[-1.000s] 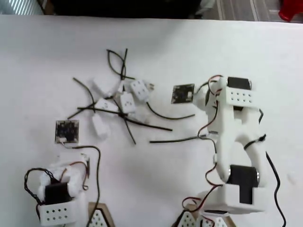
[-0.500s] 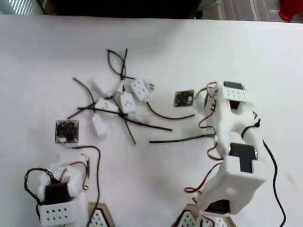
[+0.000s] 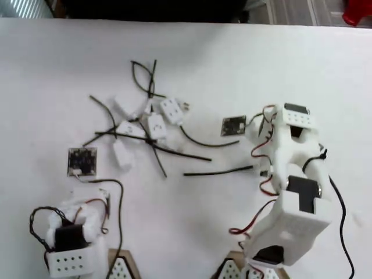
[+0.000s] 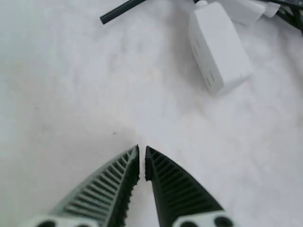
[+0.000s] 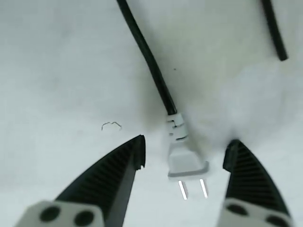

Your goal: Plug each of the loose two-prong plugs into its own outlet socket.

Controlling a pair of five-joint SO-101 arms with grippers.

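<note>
Spreading wide, the right gripper (image 5: 185, 143) hangs low over the white table (image 3: 250, 64) with both ribbed black fingers apart and nothing clamped. Between those fingers lies a small white two-prong plug (image 5: 182, 158), flat on the tabletop and clear of both, its two metal prongs pointing back towards the gripper's base. A black cord (image 5: 147, 59) runs from the plug's ribbed collar away across the table, and the cut end of a second black cord (image 5: 273, 30) lies off to one side, well apart from the plug.

Over at the near left corner, the left gripper (image 4: 142, 152) sits with its ribbed fingertips pressed together on nothing, hovering above bare tabletop. A white rectangular outlet block (image 4: 218, 47) rests farther out from it, slotted face to the side, near a loose black cord tip (image 4: 120, 10).

From the high view, the right arm (image 3: 293, 174) stands at the table's right side. A jumble of white outlet blocks (image 3: 148, 122) and tangled black cords (image 3: 168, 152) lies left of centre, well away from that arm.
</note>
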